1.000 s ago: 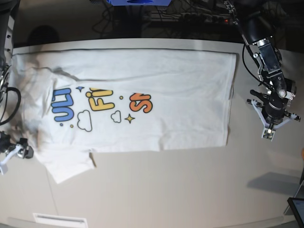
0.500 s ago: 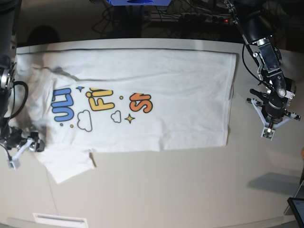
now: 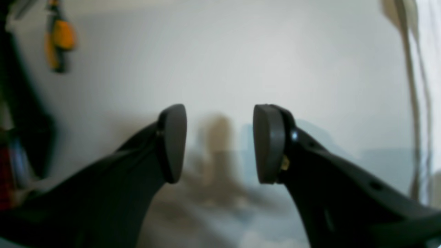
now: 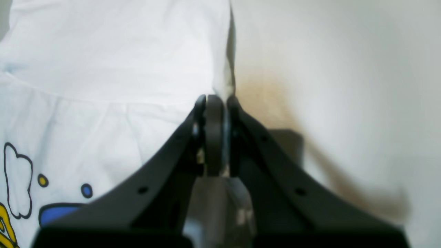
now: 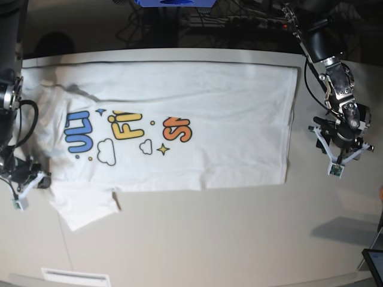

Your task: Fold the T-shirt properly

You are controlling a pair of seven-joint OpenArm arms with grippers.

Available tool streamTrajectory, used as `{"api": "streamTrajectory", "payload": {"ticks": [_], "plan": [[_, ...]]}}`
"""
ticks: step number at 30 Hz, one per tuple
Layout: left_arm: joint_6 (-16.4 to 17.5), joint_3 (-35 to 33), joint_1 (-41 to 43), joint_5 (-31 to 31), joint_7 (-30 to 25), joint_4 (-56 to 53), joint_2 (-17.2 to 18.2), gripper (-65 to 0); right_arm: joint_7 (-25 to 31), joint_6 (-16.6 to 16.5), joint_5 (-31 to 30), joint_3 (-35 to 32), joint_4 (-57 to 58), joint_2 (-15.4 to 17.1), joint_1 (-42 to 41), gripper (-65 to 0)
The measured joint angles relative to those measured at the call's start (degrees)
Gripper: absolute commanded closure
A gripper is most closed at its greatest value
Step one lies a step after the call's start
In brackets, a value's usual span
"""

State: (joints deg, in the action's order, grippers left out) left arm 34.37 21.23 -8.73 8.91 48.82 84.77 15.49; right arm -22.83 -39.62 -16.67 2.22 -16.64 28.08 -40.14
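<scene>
Two end effectors differ: the right end effector [image 4: 216,103] is pinched on the shirt [image 5: 179,125] sleeve edge, shirt stretching lengthwise away, while the left end effector [image 3: 219,143] gapes empty off its hem.

L wrist cam: left gripper [image 3: 219,143] over bare table [image 3: 220,58]

Jaws apart, clear gap, nothing btwn the pads [image 3: 172,143]. Blurry shadows on tabletop below. White cloth edge [image 3: 422,86] w/ vertical folds at far right. Orange/black obj [image 3: 58,44] top left, too blurred to ID.

Soft matt cloth T-shirt [image 5: 179,125] on a smooth matt table [image 5: 209,239].
</scene>
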Motion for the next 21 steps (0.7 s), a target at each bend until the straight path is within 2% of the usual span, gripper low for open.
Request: {"api": "streamTrajectory", "payload": {"ticks": [2, 5, 8, 15, 21], "plan": [[-0.2, 1.42, -2.32, -3.96, 1.05, -3.21, 0.13, -33.4, 0.76, -0.02, -0.68, 0.0, 0.0, 0.13, 0.52, -0.7], [-0.26, 2.86, -6.88, -10.38, 5.81, -9.7, 0.94, -33.6, 0.7, 0.0, -0.57, 0.0, -0.04, 0.11, 0.57, -0.6], [-0.26, 1.66, -9.46, -14.99, 6.25, -13.38, 2.29, -33.6, 0.76, -0.02, -0.61, 0.0, -0.07, 0.11, 0.59, -0.6], [-0.83, -3.34, -13.4, -16.57, 6.25, -17.86, 2.08, -33.8, 0.72, -0.04, -0.59, 0.0, -0.11, 0.13, 0.61, -0.6], [-0.87, -4.39, -18.91, -16.79, 6.23, -28.06, 1.73, -33.8, 0.7, -0.02, -0.61, 0.0, -0.13, 0.13, 0.61, -0.6]]}}
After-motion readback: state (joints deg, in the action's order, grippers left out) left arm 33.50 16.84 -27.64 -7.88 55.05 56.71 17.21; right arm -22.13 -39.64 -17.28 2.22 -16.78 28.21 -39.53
